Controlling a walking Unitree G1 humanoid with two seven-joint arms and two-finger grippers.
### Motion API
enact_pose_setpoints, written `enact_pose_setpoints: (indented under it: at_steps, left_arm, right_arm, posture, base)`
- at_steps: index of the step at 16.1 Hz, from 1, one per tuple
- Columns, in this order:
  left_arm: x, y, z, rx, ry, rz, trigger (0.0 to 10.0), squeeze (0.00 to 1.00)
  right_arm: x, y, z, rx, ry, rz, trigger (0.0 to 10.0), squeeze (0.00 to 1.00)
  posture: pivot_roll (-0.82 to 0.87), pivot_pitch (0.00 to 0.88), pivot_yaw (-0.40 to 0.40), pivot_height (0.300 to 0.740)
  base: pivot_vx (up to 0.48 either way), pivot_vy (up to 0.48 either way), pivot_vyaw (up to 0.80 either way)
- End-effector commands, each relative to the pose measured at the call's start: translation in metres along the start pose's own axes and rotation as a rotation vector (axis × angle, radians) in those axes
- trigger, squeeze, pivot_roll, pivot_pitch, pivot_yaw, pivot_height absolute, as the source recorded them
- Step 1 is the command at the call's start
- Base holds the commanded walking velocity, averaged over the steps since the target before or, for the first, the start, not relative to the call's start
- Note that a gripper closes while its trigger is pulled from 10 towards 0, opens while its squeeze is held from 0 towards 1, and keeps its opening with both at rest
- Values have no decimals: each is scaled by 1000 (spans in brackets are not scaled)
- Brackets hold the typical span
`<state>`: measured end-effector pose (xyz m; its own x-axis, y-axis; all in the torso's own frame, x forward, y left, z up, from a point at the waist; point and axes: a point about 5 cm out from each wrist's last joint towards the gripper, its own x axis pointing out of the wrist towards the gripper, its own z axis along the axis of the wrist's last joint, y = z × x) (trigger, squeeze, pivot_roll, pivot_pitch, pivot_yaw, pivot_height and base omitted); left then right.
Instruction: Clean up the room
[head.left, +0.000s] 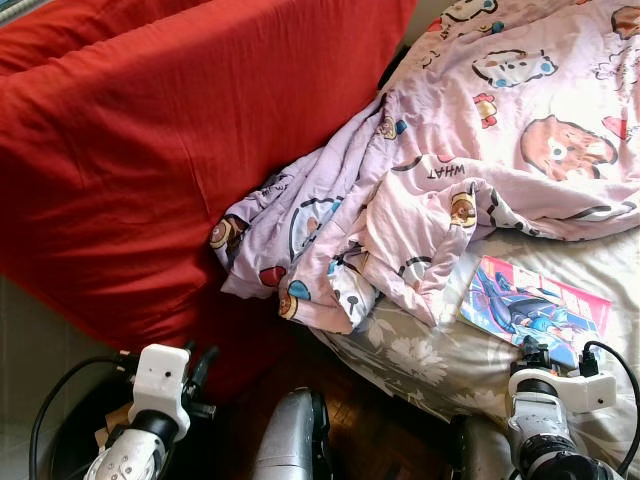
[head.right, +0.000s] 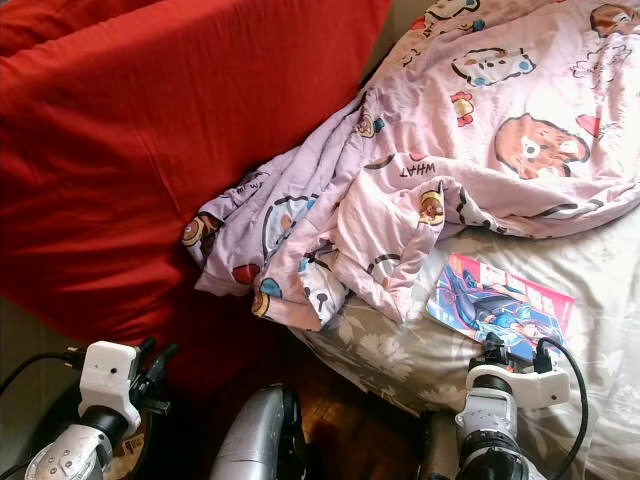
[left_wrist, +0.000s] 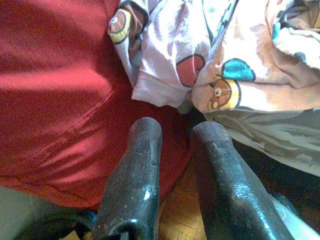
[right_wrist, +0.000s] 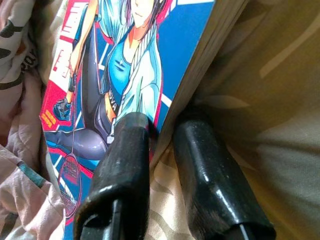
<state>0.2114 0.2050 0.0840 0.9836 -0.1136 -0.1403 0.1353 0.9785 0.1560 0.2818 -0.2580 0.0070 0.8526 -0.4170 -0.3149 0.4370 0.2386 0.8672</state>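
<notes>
From the head views you are looking down at a bed with a grey floral sheet (head.left: 420, 360), where a crumpled lilac quilt printed with cartoon characters (head.left: 440, 190) is spilling over the bed's edge against a large red fabric-covered cushion (head.left: 170, 150) on your left. A glossy blue-and-pink manga paperback (head.left: 530, 305) is lying flat on the sheet, just beside the quilt's hem, with your right hand (head.left: 537, 352) sitting at its near corner. The right wrist view is giving you what the head views cannot: one black finger (right_wrist: 127, 150) is lying on the cover and the other is pressing into the sheet under the book's page edge, so the hand is closing on that corner. Your left hand (left_wrist: 172, 150) is hovering low, fingers slightly parted and holding nothing, pointing at the red cushion and the quilt's hanging corner above dark wooden floor (head.left: 390, 430).
</notes>
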Motion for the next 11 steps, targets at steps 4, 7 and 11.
enact_pose_setpoints:
  at_steps: [4,7,11]
  left_arm:
    - [5,5,-10,18,32,18,10000,0]
    - [18,4,-11,13,20,22,10000,0]
    - [29,2,-13,9,2,32,10000,0]
  right_arm:
    - [-10,-8,-22,-66,67,7,0,0]
    - [-23,-31,-24,-100,54,-66,0,0]
    - [-38,-56,-16,-118,1,-134,0,0]
  posture:
    - [267,119,174,601]
    - [226,83,154,601]
    - [179,36,137,601]
  base:
    - [0,0,0]
    - [0,0,0]
    - [0,0,0]
